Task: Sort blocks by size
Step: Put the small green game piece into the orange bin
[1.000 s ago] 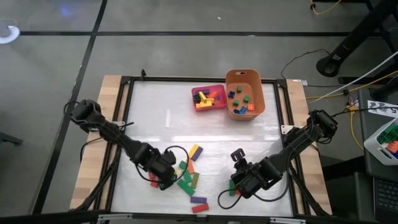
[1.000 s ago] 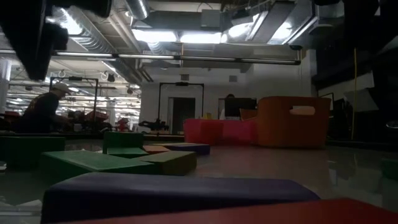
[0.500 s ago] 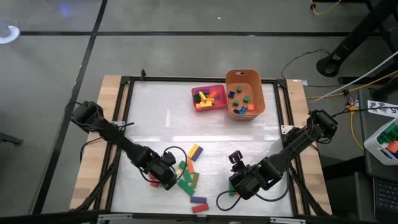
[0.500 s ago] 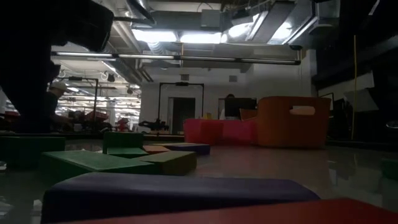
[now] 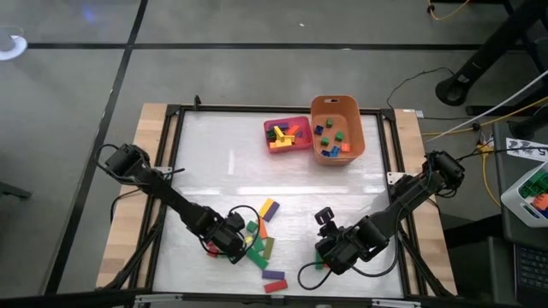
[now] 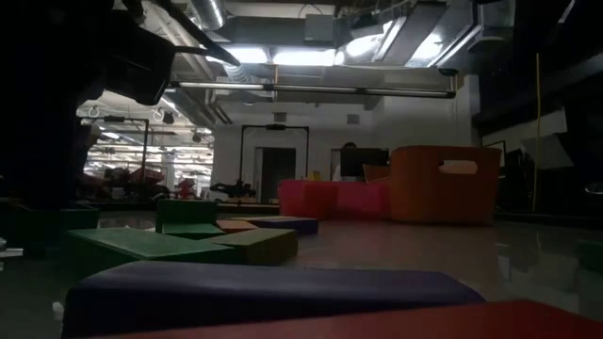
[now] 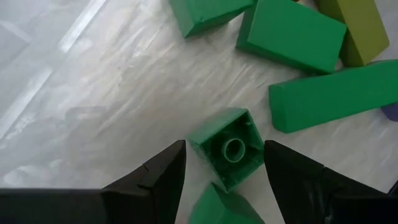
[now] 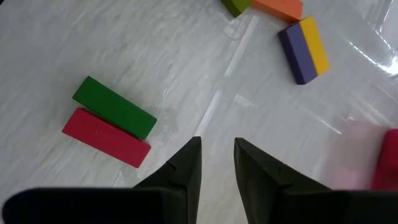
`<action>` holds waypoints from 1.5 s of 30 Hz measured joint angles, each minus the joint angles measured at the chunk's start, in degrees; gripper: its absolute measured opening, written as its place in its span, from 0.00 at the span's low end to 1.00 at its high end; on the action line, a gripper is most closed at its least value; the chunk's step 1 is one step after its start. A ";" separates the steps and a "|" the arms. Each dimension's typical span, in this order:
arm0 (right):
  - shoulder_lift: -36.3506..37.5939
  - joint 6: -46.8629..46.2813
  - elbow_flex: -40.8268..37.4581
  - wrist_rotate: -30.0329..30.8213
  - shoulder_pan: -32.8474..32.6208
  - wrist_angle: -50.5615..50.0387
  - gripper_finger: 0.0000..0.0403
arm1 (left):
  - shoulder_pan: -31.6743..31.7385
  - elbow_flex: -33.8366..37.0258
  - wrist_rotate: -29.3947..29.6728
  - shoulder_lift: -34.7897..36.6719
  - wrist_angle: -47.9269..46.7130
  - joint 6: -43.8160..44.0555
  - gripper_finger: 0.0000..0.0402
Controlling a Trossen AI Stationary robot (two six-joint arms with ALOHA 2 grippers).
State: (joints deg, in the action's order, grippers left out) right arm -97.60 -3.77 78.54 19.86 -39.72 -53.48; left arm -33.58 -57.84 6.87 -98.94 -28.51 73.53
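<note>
Green, purple and red blocks [image 5: 259,245] lie scattered at the table's near edge from above, left gripper [image 5: 233,249] low among them. Only the left wrist view shows its fingers spread wide around a small green hollow cube [image 7: 227,148]. Right wrist view: right gripper [image 8: 217,163] narrowly parted, holding nothing, beside a green-and-red bar pair [image 8: 112,121].

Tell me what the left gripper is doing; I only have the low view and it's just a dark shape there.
Observer: The left gripper is open, straddling a small green cube.
Operator: Is it touching the cube?
Observer: Cannot tell; the fingers sit close on both sides.
Operator: And the right gripper?
Observer: The right gripper is empty, its fingers narrowly apart, facing a green bar lying against a red bar.
</note>
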 joint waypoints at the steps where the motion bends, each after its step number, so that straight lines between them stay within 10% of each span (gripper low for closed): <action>1: 0.00 0.00 0.00 0.00 0.00 -0.01 0.23 | 0.00 0.00 0.02 0.00 0.01 0.00 0.51; 18: 0.00 0.02 0.00 0.00 0.00 -0.02 0.23 | 0.74 1.70 0.42 -0.02 0.92 -0.46 0.50; 28: 0.00 0.25 0.00 0.00 -0.02 -0.88 0.23 | 0.74 1.70 -0.25 0.15 1.02 -0.46 0.19; 37: 0.00 1.53 0.00 -1.10 -0.02 -4.79 0.23 | 2.92 1.70 -4.21 3.58 1.64 -0.55 0.18; 45: 0.00 1.49 0.00 -7.17 -0.06 -4.57 0.23 | 10.14 1.62 -4.01 7.54 19.09 -12.57 0.19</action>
State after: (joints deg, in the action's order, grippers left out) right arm -97.60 -2.28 78.54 12.68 -39.79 -58.05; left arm -23.45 -56.23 2.86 -91.39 -9.42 60.97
